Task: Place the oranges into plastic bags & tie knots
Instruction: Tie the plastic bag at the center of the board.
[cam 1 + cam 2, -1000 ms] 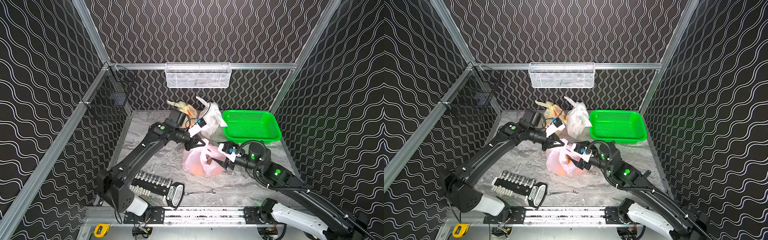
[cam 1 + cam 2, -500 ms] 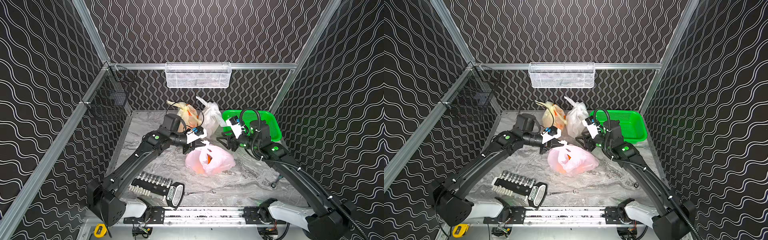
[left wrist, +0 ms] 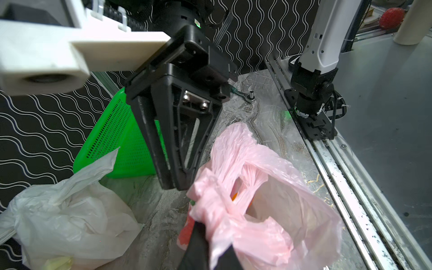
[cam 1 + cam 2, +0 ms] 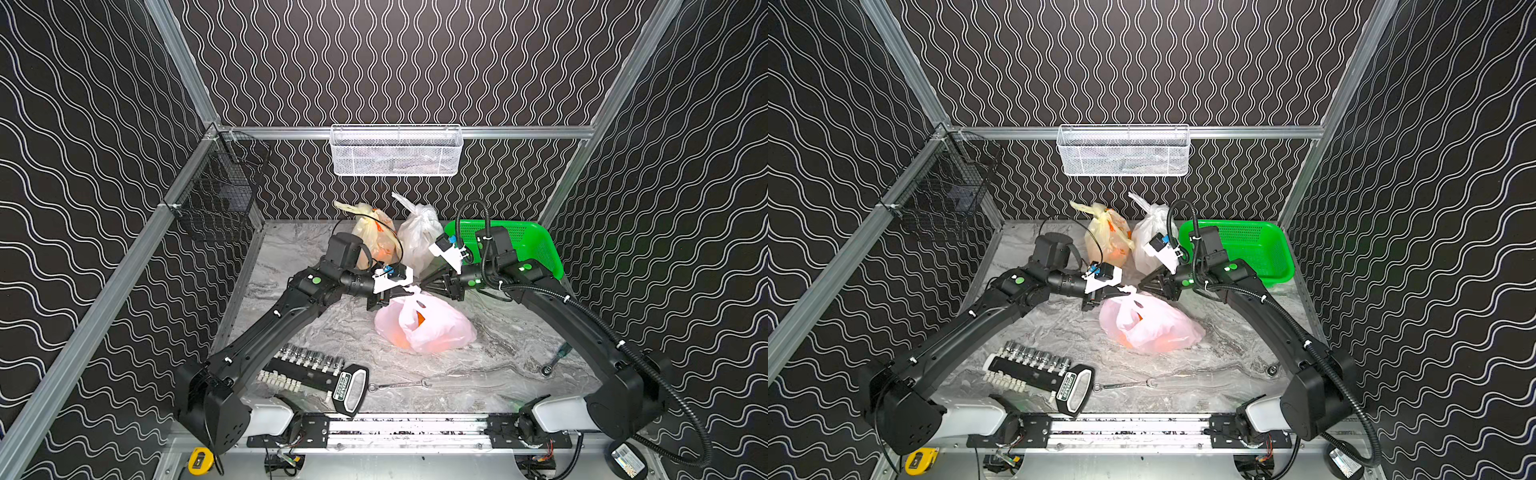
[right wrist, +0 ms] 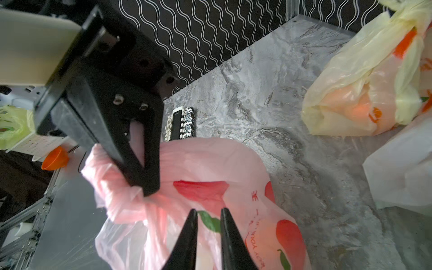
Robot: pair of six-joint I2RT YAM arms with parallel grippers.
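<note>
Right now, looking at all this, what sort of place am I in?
Probably a robotics test booth: a left arm and right arm mounted on a rail, wavy-patterned walls enclosing a tabletop, and staged props such as a pink plastic bag, green basket and socket set.

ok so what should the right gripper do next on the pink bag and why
Probably ease the right gripper onto the free handle of the pink bag and close. The left gripper pinches one bunched handle, the right's jaws stand slightly apart on nothing, and no knot is tied yet.
</note>
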